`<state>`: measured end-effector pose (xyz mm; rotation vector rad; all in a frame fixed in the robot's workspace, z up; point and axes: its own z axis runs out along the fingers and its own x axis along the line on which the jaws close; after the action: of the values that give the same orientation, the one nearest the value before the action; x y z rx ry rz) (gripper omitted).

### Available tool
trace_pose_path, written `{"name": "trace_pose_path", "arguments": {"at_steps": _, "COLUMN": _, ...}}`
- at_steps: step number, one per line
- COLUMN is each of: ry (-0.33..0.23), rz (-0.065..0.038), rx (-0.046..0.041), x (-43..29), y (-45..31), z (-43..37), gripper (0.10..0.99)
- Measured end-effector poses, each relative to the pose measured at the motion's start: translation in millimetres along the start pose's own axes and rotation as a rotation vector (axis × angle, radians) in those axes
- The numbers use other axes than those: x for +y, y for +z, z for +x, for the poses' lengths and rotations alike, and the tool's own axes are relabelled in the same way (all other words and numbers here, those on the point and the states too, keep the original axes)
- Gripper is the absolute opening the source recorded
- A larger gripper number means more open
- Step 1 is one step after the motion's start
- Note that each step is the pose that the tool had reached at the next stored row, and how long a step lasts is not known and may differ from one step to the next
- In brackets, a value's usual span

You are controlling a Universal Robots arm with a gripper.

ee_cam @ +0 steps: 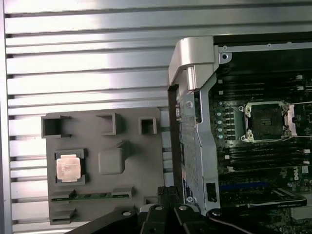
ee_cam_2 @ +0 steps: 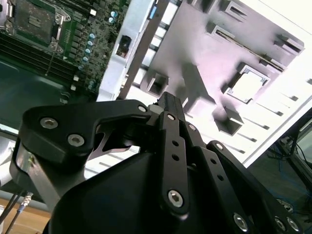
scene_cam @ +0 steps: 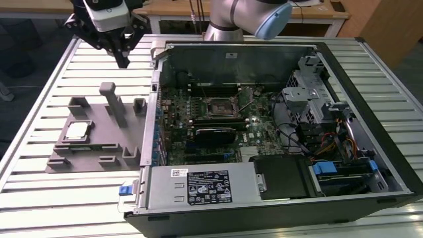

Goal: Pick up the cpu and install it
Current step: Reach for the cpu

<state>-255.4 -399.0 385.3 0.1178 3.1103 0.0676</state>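
The cpu (scene_cam: 77, 130) is a small square chip with a silver top. It lies flat in a pocket of the grey fixture plate (scene_cam: 99, 148) at the exterior view's left, and I see it in both wrist views (ee_cam_2: 247, 84) (ee_cam: 68, 168). My gripper (scene_cam: 123, 62) hangs high above the table's far left part, beyond the fixture and well apart from the chip. Its fingers (ee_cam_2: 168, 105) are pressed together with nothing between them. The motherboard's open cpu socket (scene_cam: 220, 105) (ee_cam: 267, 119) sits inside the case.
The open computer case (scene_cam: 264, 49) fills the middle and the exterior view's right, with its metal side wall (ee_cam: 192, 126) standing between fixture and motherboard. Upright grey posts (scene_cam: 111, 101) rise from the fixture. A slatted metal table (scene_cam: 39, 99) carries everything.
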Motion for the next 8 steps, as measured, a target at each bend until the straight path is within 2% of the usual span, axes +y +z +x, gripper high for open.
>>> {"name": "trace_pose_path", "arguments": {"at_steps": 8, "ry": 0.0, "rz": 0.0, "rx": 0.0, "x": -1.4, "y": 4.9, "z": 15.9, "gripper": 0.106}}
